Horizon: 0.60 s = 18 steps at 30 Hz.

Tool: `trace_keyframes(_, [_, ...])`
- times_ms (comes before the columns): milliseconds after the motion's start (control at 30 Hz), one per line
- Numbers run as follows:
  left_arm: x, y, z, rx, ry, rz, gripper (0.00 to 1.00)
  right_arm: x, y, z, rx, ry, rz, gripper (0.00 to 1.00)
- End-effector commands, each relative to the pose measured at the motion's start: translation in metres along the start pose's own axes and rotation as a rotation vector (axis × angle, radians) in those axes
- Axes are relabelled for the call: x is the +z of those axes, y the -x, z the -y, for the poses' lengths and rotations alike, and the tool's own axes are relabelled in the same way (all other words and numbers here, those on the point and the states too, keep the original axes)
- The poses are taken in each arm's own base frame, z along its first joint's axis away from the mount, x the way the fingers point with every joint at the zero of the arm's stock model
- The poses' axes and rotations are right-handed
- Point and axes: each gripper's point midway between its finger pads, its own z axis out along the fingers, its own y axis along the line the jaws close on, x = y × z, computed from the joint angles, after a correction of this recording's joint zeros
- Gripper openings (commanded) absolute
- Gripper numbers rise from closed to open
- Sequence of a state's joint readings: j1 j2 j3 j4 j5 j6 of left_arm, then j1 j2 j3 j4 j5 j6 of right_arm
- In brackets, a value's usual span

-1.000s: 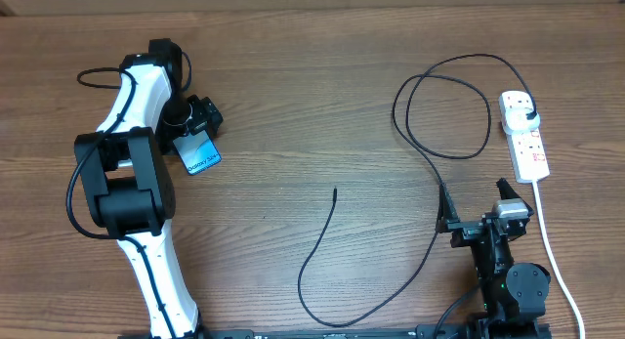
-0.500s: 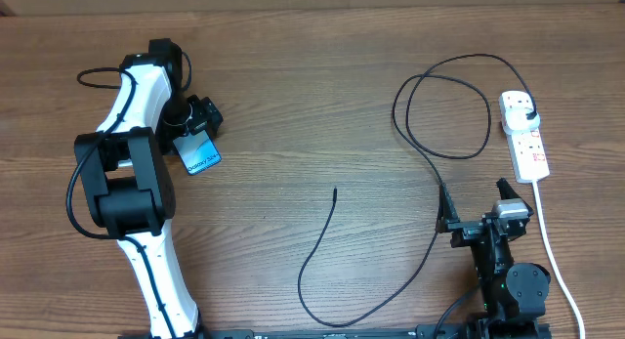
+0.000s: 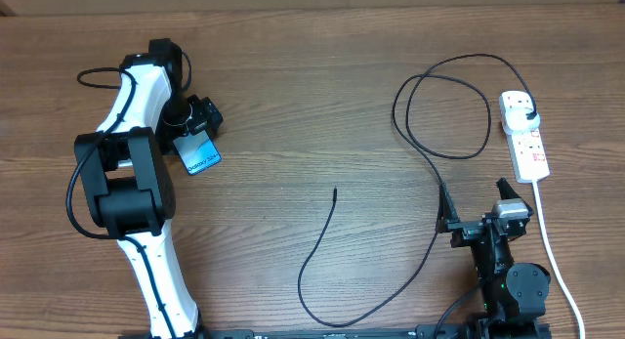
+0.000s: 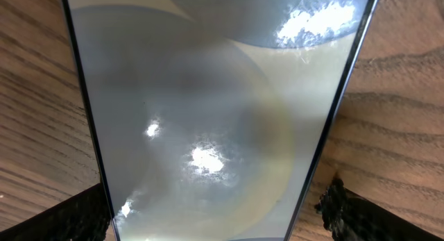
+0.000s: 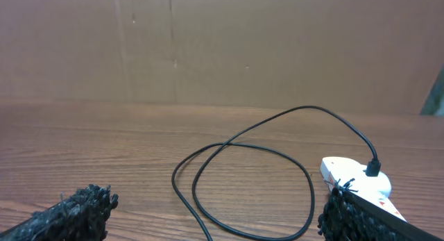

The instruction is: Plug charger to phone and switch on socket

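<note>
Wood, glass, plastic.
Matt, grained wooden counter; glossy glass phone screen; smooth white plastic socket; matt black charger cable.

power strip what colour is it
The power strip is white with small red markings; it shows best in the overhead view.

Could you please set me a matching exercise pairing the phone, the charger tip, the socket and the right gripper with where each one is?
1 phone
2 charger tip
3 socket
4 right gripper

A far right edge, black plug in it
B mid-table, lying free
C near right, open and empty
D left side, inside the left gripper

Pairs: 1-D, 2-B, 3-A, 4-C
</note>
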State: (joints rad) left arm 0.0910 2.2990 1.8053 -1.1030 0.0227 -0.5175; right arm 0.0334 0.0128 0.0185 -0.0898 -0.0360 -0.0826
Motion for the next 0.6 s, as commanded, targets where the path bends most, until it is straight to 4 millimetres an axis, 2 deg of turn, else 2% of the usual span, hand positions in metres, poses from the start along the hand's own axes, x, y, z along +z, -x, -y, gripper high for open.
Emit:
trace_keyframes(0, [0.0158, -0.0075, 0.0011, 0.011, 0.012, -0.043, 1.00, 0.0001, -0.0015, 0.0010, -0.005, -0.008, 0.005, 1.00])
trace_keyframes(400, [0.0158, -0.0074, 0.0011, 0.011, 0.012, -0.042, 1.00, 0.0001, -0.0015, 0.0010, -0.005, -0.008, 0.005, 1.00])
trace_keyframes(567, [0.0158, -0.0073, 0.0011, 0.011, 0.012, -0.042, 0.97, 0.0001, -0.0015, 0.0010, -0.005, -0.008, 0.005, 1.00])
